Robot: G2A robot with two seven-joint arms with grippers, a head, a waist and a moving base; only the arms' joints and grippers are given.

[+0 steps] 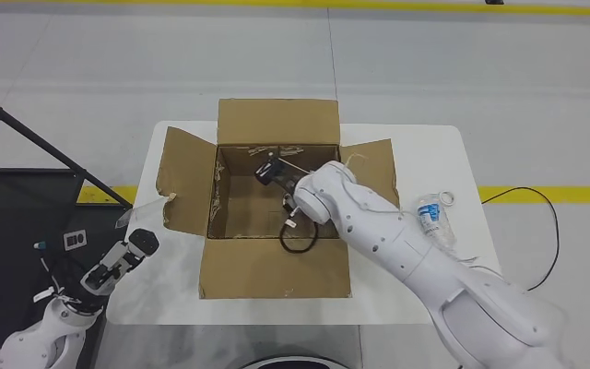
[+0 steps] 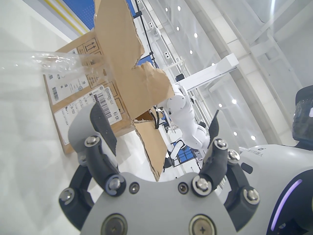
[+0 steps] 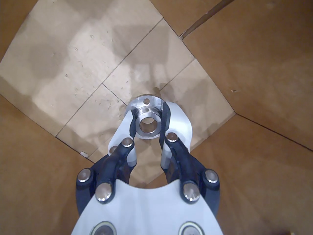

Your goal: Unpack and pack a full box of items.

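An open cardboard box (image 1: pixel 277 269) stands in the middle of the white table (image 1: pixel 424 148), all flaps folded out. My right arm (image 1: pixel 323 196) dips into it. In the right wrist view, my right gripper (image 3: pixel 148 114) is shut on the hub of a shiny metal flange (image 3: pixel 146 102), low over the box floor (image 3: pixel 80 57); I cannot tell whether the flange touches the floor. My left gripper (image 2: pixel 156 113) stands open with nothing between its fingers, off the table's left edge (image 1: pixel 138 244), facing the labelled side of the box (image 2: pixel 80 84).
A clear plastic bag with blue print (image 1: pixel 431 218) and a small ring (image 1: pixel 447 197) lie on the table right of the box. A black cable loop (image 1: pixel 297 244) hangs inside the box. A crumpled clear plastic film (image 2: pixel 49 61) lies near the left flap.
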